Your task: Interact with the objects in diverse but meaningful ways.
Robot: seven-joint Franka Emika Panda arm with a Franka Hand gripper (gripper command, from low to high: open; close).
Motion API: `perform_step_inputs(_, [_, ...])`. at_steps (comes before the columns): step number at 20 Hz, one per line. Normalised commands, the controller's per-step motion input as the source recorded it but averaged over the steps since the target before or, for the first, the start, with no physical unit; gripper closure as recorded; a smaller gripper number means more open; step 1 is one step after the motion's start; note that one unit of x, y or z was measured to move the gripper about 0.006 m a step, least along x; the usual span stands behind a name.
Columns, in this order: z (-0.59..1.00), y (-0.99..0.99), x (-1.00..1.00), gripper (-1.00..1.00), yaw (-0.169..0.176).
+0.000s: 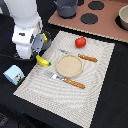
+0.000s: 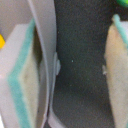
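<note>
I see my gripper (image 1: 40,47) crowded: banana (image 1: 43,61) at its 6 o'clock, carton (image 1: 14,74) at 7. Open mat (image 1: 100,75) lies at 4, beyond plate (image 1: 68,65).

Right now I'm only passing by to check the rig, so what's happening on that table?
The Panda arm's gripper is lowered at the edge of the placemat on the exterior view's left, just above the banana. In the wrist view its pads stand apart on either side of the thin side wall of a grey pan or bowl, not clamped on it. The tomato, plate with knife and fork, and carton lie untouched.
</note>
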Motion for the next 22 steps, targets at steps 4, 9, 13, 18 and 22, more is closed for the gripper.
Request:
perform_step_inputs(4, [-0.06, 0.0, -0.08, 1.0, -0.017])
perform_step_inputs(9, [-0.04, 0.0, -0.08, 1.0, -0.019])
perform_step_inputs(13, [0.13, 0.0, -0.04, 1.0, -0.029])
perform_step_inputs(18, [1.0, -0.02, 0.09, 1.0, -0.176])
perform_step_inputs(22, [1.0, 0.13, 0.35, 1.0, -0.144])
